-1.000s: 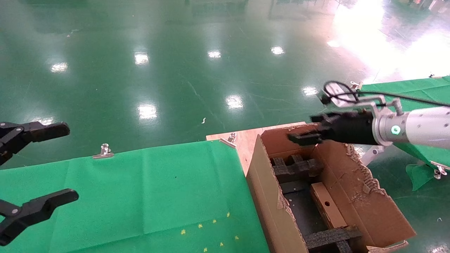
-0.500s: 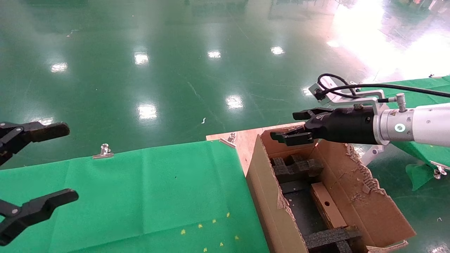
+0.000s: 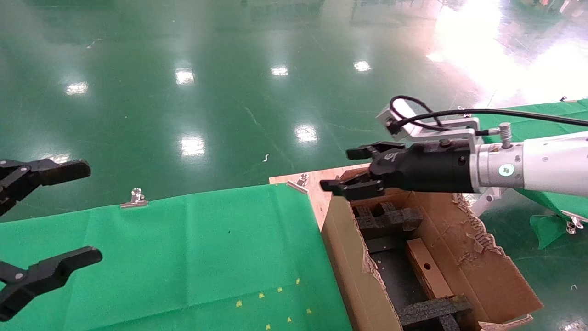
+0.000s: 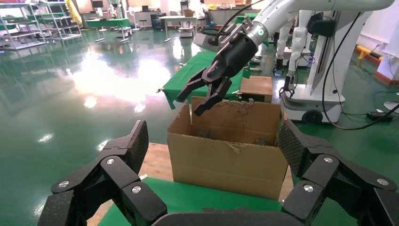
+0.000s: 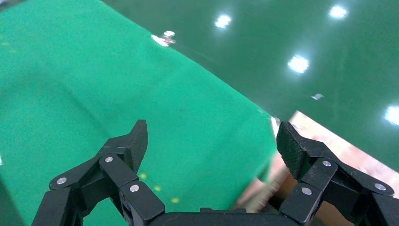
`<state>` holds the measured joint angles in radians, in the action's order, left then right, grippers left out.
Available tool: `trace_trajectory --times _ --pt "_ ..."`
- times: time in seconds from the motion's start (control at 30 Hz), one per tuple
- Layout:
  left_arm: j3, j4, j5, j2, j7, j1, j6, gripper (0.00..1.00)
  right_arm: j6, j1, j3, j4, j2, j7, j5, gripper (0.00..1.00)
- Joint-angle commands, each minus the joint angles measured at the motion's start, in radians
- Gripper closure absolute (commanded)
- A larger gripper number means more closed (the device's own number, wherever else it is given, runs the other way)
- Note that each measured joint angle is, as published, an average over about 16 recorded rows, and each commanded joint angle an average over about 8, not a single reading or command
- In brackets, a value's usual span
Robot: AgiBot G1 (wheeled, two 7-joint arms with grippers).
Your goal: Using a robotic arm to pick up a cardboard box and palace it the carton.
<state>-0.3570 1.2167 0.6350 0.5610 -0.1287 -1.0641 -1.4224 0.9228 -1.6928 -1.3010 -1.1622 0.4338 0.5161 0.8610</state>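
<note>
The carton [image 3: 349, 262] stands at the right end of the green table, flaps open, with black foam inserts [image 3: 390, 218] inside. The cardboard box [image 3: 425, 257] sits on edge inside it, its round hole facing up. The white robotic arm [image 3: 546, 163] reaches in from the right. Its black two-fingered gripper [image 3: 356, 177] is spread open and empty above the carton's far left corner. It also shows in the left wrist view [image 4: 214, 80] over the carton [image 4: 226, 160]. My left gripper [image 3: 92, 212] hangs open and empty at the table's left end. My right gripper [image 5: 212, 136] is open and empty.
A green cloth [image 3: 206, 257] covers the table, held by metal clips [image 3: 135, 197]. A bare wooden board corner [image 3: 317, 181] lies beside the carton. A second green table [image 3: 551, 115] stands at the right. Another robot's white base [image 4: 315, 99] stands behind the carton.
The robotic arm's open gripper has moved left and slightly up, from over the carton's far side to its far left corner. My left gripper has not moved.
</note>
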Motion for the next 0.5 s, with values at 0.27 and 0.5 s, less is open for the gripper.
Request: trace_trajectory --times 0.27,0.5 --pt "0.0 0.0 0.0 0.0 0.0 0.0 0.0 0.0 0.108 0.116 0.192 -0.023 0.033 -0.062 -0.024 0.0" --pt "0.0 0.0 0.0 0.0 0.0 0.0 0.0 0.0 0.191 0.206 0.34 -0.041 0.059 -0.109 -0.043 0.0"
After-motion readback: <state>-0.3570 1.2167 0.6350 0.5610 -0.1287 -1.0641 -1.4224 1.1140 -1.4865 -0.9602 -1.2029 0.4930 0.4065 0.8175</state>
